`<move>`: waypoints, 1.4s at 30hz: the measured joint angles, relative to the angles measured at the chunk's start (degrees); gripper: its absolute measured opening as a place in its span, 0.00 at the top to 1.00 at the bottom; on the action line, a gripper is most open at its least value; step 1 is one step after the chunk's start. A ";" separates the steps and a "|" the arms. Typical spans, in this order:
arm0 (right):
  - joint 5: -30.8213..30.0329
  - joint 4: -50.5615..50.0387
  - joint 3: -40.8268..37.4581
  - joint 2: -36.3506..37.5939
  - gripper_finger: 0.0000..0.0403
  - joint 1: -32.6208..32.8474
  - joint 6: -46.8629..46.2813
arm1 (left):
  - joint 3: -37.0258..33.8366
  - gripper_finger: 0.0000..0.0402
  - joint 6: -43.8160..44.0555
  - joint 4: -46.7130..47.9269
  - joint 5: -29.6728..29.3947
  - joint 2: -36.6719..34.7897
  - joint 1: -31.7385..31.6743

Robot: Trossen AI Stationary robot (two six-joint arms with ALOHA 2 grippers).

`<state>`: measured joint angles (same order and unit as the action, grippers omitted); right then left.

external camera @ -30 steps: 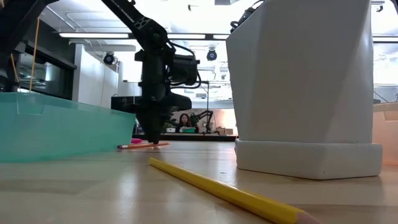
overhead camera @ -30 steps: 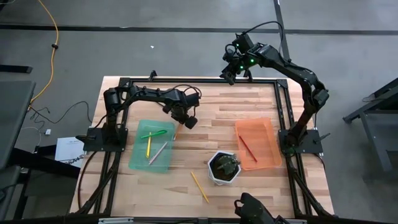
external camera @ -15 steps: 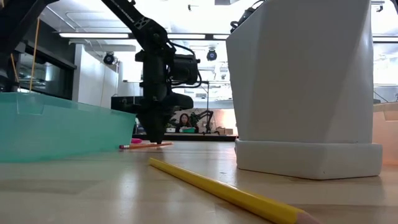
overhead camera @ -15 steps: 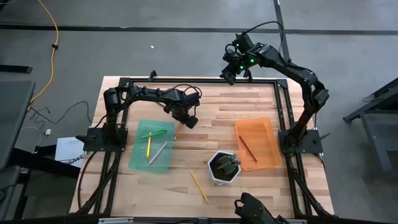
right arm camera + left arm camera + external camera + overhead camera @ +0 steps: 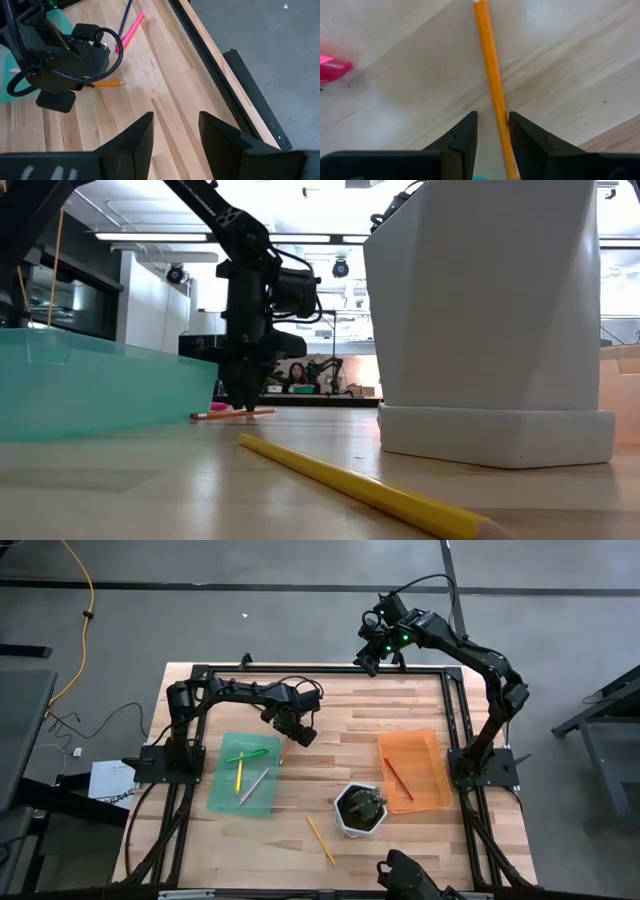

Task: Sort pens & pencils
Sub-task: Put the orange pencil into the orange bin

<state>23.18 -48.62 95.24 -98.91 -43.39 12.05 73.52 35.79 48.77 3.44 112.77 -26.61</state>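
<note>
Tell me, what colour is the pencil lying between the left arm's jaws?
Orange; the pencil shows best in the left wrist view.

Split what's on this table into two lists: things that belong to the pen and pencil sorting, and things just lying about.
Belongs to the job:
- orange pencil between the left gripper fingers
- yellow pencil
- pink pen
- pens in the green tray
- pencil in the orange tray

Lying about:
- white pot
</note>
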 joint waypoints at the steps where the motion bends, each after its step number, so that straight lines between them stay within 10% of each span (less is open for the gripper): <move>1: 0.00 0.00 0.00 0.00 0.63 0.01 -0.01 | 0.00 0.75 0.02 -0.02 0.00 0.00 0.00; 42: 0.00 0.92 0.00 0.00 0.63 0.00 -0.17 | 0.70 0.86 1.23 0.72 1.33 1.23 1.51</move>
<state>23.18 -47.70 95.24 -98.91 -43.40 11.88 74.22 37.02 49.49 4.77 114.00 -25.10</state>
